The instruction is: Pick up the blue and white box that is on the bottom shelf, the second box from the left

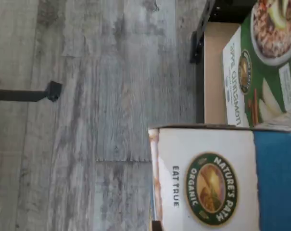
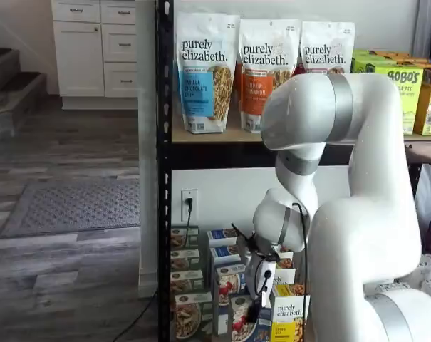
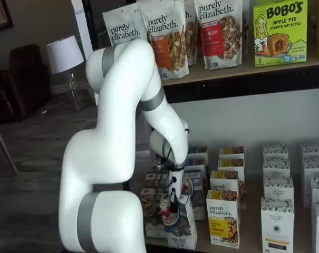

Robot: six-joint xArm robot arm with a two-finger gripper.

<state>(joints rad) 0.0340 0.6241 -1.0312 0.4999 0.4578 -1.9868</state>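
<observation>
The blue and white box (image 1: 222, 183) fills the near part of the wrist view, showing its white top flap with a round "Nature's Path" logo and a blue side. In both shelf views it stands at the front of its row on the bottom shelf (image 3: 249, 246), with a bowl and red berries on its face (image 2: 240, 322) (image 3: 179, 231). My gripper (image 2: 255, 312) (image 3: 173, 206) hangs at the box's top edge. Only one black finger shows, side-on, so I cannot tell whether it is closed on the box.
A green box with a cereal bowl (image 1: 265, 72) (image 2: 187, 317) stands beside the blue one, near the black rack post (image 2: 164, 178). A yellow-and-white "purely elizabeth" box (image 2: 288, 322) (image 3: 223, 221) is on the other side. Rows of boxes stand behind. Grey plank floor (image 1: 97, 115) lies in front.
</observation>
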